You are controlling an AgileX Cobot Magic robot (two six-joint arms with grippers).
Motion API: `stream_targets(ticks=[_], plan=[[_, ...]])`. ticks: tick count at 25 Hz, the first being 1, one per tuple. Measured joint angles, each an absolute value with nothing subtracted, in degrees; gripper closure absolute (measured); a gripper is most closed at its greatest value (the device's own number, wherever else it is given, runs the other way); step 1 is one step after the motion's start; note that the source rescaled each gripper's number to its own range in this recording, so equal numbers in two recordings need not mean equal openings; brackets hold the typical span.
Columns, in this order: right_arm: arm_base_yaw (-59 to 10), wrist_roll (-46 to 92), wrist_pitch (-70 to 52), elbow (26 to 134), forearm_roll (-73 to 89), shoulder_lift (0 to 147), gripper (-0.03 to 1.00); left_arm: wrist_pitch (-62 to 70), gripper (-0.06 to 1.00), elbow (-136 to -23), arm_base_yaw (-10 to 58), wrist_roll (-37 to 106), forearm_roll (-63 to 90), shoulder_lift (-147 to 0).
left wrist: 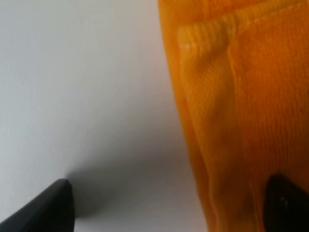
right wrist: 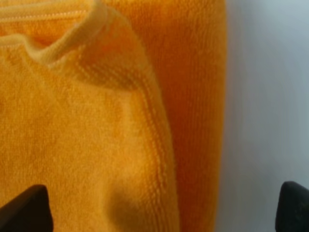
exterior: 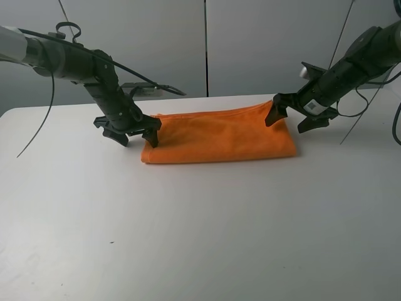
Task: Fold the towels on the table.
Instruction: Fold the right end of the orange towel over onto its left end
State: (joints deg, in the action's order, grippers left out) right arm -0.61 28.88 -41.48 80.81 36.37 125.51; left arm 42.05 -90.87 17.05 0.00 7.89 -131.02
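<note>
At the towel's (exterior: pixel 219 135) ends, the left gripper (exterior: pixel 138 138) and right gripper (exterior: pixel 287 124) hung spread, and pinching one layer alone could undo the fold.

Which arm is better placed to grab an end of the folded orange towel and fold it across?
Left, by a little. The left gripper sits low at the table, open fingers straddling the towel at its left end. The right gripper, also open, looks higher, at the far right corner.
</note>
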Motion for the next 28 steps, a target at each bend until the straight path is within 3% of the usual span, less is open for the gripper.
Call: stream_targets(ticks=[17,28], plan=[[-0.7,33.7,-42.4,81.3,42.8,128.1,-0.03,42.2,-0.05,-90.9,17.1,1.5,7.9,-131.1],[-5.7,34.2,-42.4,81.3,44.3,128.4,-0.03,42.3,-0.05,-90.9,17.1,1.6,7.9,-131.1]])
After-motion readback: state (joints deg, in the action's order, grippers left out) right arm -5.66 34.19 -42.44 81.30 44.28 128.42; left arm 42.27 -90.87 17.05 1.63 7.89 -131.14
